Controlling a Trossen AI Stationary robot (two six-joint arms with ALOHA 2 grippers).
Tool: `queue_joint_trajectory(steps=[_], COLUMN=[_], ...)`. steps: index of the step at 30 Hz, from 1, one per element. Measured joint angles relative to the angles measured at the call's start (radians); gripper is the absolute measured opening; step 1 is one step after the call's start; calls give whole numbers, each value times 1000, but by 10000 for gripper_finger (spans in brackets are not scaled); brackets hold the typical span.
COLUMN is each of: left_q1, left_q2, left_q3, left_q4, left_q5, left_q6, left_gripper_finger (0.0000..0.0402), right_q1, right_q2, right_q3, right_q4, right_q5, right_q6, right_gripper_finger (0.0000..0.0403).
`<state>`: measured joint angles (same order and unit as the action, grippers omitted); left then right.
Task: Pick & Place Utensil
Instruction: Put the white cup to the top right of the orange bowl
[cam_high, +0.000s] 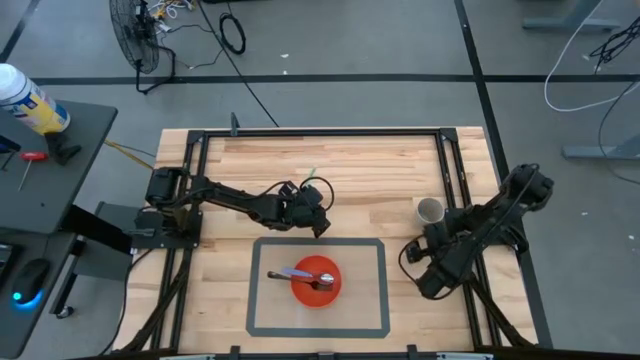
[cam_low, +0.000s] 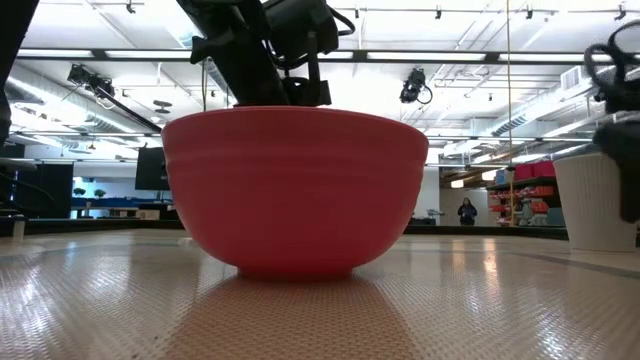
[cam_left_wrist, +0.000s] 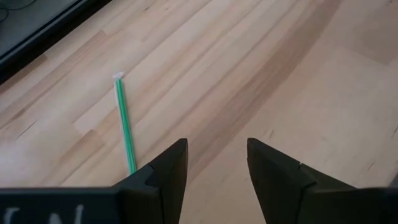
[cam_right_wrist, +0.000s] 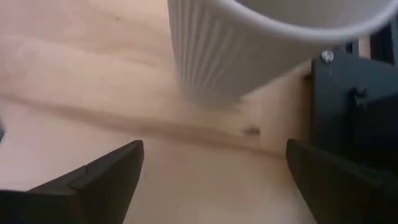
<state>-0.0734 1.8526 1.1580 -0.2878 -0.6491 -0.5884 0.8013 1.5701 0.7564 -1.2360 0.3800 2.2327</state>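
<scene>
A red bowl (cam_high: 316, 281) stands on the grey-bordered mat (cam_high: 372, 290); a metal utensil with a dark handle (cam_high: 300, 277) lies across it. The bowl (cam_low: 295, 190) fills the low view. My left gripper (cam_high: 318, 212) hovers over bare wood just beyond the mat's far edge, open and empty (cam_left_wrist: 216, 163). A green straw (cam_left_wrist: 124, 121) lies on the wood beside it. My right gripper (cam_right_wrist: 214, 168) is open near the table's right edge, close to a ribbed white cup (cam_right_wrist: 249, 50).
The white cup (cam_high: 430, 211) stands on the wood right of the mat. Black frame rails (cam_high: 455, 170) run along the table's far, left and right edges. Bare wood lies between the mat and the far rail.
</scene>
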Motion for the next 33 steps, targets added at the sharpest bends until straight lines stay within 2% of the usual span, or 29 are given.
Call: queue_joint_trajectory(steps=[5, 12, 22, 33], left_q1=[0, -3, -3, -3], left_q2=[0, 0, 0, 0], left_q3=[0, 0, 0, 0], left_q4=[0, 0, 2, 3], left_q5=[0, 0, 0, 0], left_q6=[0, 0, 0, 0], left_gripper_finger=[172, 172, 172, 171], right_q1=[-36, -76, -109, -219], right_q2=[49, 22, 24, 24], right_q3=[-62, -188, -183, -180], right_q4=[40, 227, 186, 185], right_q5=[24, 111, 200, 262], right_q6=[7, 10, -11, -13], right_gripper_finger=[399, 399, 398, 398])
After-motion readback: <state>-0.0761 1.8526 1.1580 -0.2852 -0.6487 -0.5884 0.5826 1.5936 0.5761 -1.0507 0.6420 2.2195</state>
